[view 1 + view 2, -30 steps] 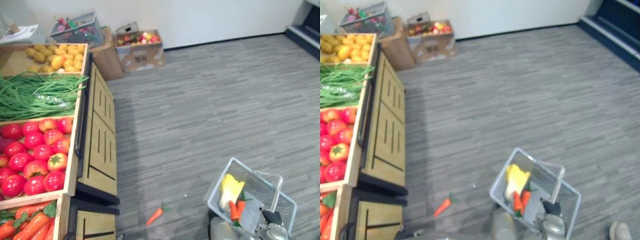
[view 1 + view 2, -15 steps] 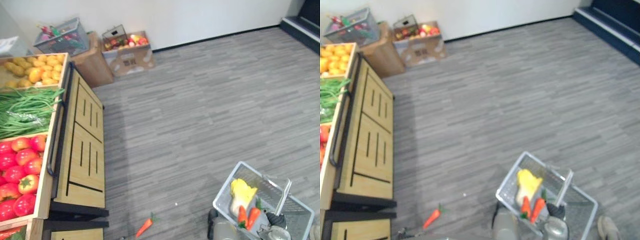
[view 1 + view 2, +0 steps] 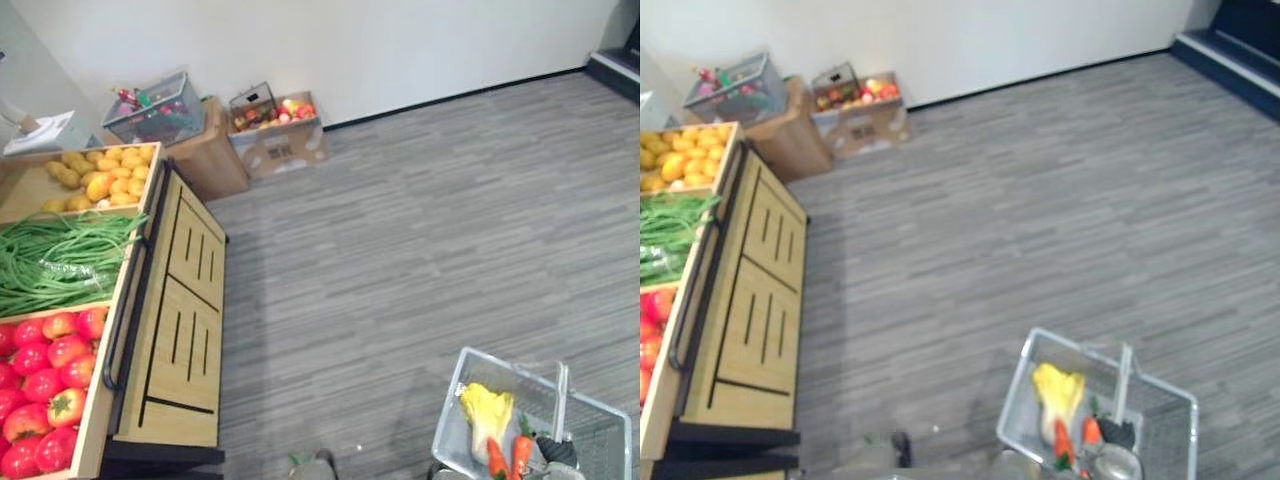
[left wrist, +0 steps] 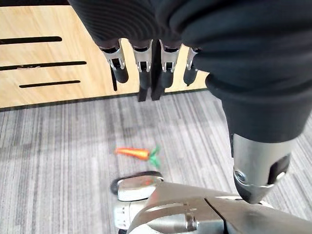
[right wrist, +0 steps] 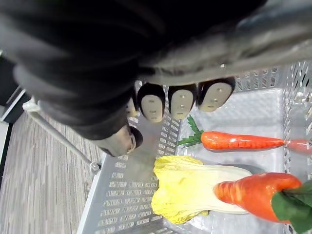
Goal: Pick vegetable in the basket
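One floor carrot [image 4: 131, 153] lies flat on the grey floor [image 4: 58, 146] below the left hand [image 4: 143, 61], whose fingers hang loose and empty. Its long axis runs along the finger row, with the greens toward the thumb side. Bare floor surrounds it, and a wooden cabinet front [image 4: 48, 63] stands beyond the fingertips. The right hand [image 5: 178, 100] is curled, seemingly round the handle [image 5: 58, 134] of the wire basket [image 5: 122, 195], though the grip is partly hidden. Beneath that hand lie one slim carrot [image 5: 241, 141], greens toward the fingertips, one thick carrot [image 5: 256, 192], greens pointing away, and one cabbage [image 5: 195, 187] beside them, its white end under the thick carrot's tip.
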Tool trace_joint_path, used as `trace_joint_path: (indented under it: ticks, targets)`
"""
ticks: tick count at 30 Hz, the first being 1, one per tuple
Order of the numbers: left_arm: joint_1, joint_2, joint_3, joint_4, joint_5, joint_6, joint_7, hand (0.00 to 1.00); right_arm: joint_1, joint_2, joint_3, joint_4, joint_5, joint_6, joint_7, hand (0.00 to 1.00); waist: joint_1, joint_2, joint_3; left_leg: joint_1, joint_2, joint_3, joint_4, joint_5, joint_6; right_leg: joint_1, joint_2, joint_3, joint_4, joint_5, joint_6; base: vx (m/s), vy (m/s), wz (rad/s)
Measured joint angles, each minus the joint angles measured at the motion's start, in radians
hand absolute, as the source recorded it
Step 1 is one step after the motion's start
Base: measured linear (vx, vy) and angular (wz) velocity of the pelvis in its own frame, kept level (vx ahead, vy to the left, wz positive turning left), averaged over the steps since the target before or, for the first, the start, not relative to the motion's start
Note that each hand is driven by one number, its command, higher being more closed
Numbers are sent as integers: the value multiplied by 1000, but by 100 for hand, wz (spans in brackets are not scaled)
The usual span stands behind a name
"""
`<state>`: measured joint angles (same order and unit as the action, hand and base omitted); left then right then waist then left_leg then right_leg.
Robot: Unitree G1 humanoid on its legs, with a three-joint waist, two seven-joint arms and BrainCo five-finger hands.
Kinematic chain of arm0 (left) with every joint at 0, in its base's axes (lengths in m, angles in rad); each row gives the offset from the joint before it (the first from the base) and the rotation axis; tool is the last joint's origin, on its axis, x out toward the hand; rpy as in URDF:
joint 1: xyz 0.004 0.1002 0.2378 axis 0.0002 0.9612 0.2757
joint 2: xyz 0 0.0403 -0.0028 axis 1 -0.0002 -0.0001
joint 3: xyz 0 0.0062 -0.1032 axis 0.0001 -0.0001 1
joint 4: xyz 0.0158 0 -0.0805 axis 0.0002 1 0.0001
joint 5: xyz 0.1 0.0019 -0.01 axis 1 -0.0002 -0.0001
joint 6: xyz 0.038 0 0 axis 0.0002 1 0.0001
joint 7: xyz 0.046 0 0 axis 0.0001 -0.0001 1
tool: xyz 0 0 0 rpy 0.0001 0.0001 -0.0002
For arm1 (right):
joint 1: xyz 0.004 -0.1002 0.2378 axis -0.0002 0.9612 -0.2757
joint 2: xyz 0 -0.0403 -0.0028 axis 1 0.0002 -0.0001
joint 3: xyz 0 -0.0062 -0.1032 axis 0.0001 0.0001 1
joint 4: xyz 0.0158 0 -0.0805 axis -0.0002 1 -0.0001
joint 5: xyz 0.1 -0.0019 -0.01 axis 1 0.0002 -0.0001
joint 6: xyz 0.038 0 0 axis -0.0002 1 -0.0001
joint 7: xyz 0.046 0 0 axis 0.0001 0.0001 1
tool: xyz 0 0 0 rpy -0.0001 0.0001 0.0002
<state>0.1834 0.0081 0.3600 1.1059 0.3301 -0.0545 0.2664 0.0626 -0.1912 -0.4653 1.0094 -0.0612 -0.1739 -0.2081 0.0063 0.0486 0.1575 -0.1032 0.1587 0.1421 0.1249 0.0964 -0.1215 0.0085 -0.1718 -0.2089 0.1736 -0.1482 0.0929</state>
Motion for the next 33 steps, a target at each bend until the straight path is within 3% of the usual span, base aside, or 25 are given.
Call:
trace_joint_path:
  ticks: [1,6,11,14,15,16,17,20,21,23,24,29,33]
  targets:
    - [1,-3,0,10,1,2,-2,0,7,7,0,3,0,2,-1,100,-2,-3,-19,14,-13,13,-28,-38,1,0,-14,1,-2,-2,20,153,312,9]
    - [1,40,-22,7,5,10,-7,0,4,55,-7,23,0,4,-2,100,-2,-61,-48,33,-91,44,-124,-58,34,20,-72,-10,-89,43,92,72,246,11]
    - [7,69,-92,8,11,15,-10,0,4,52,-40,26,-5,7,-1,100,11,-78,-54,91,-151,67,-157,-82,77,29,-132,-3,-58,7,94,10,116,-5]
    - [8,90,-130,15,28,16,-15,0,11,51,-73,36,-9,23,-1,100,15,-97,-50,103,-184,69,-144,-116,106,24,-180,-3,35,-19,44,76,125,13]
    - [9,92,-147,27,26,20,-17,0,0,51,-78,47,-9,23,-5,100,13,-86,-53,125,-170,56,-168,-117,107,-34,-171,5,174,31,-32,121,124,17]
    - [10,94,-157,27,24,18,-19,0,-1,50,-80,50,-7,23,-11,100,14,-82,-52,140,-154,43,-179,-116,107,-56,-156,13,227,76,-50,130,97,22]
    - [12,105,-159,26,8,17,-23,0,0,56,-78,61,-7,23,-15,100,16,-70,-57,154,-131,33,-189,-114,105,-72,-129,29,243,97,-37,202,36,21]
    - [-10,126,-156,26,-53,10,-35,0,0,96,-77,71,-5,23,-12,100,16,-113,-50,152,-104,-23,-193,-108,103,-63,-52,47,118,57,-18,149,-57,36]
    - [-16,122,-155,25,-54,8,-35,0,1,96,-78,76,-1,23,-12,100,14,-113,-50,151,-102,-40,-191,-110,101,-63,-35,52,82,58,-17,153,-103,62]
    - [-19,119,-151,26,-65,-2,-37,0,1,97,-80,98,2,23,-13,100,1,-115,-51,155,-108,-67,-186,-112,94,-64,-26,71,36,75,8,150,-108,64]
    - [-21,114,-133,26,-91,-10,-37,0,-1,99,-90,103,6,24,-14,100,-4,-121,-51,160,-120,-84,-182,-118,84,-56,-35,75,29,81,49,156,-147,48]
    - [-20,55,-84,12,-150,-31,-49,0,-18,88,-114,105,24,21,0,100,19,-50,-52,160,-74,-98,-182,-127,42,1,16,40,-57,62,52,106,-140,10]
    - [-20,54,-60,11,-172,-36,-56,0,-13,105,-113,107,25,20,19,100,19,-57,-52,181,-58,-100,-193,-126,31,36,37,21,-90,55,40,32,-81,8]
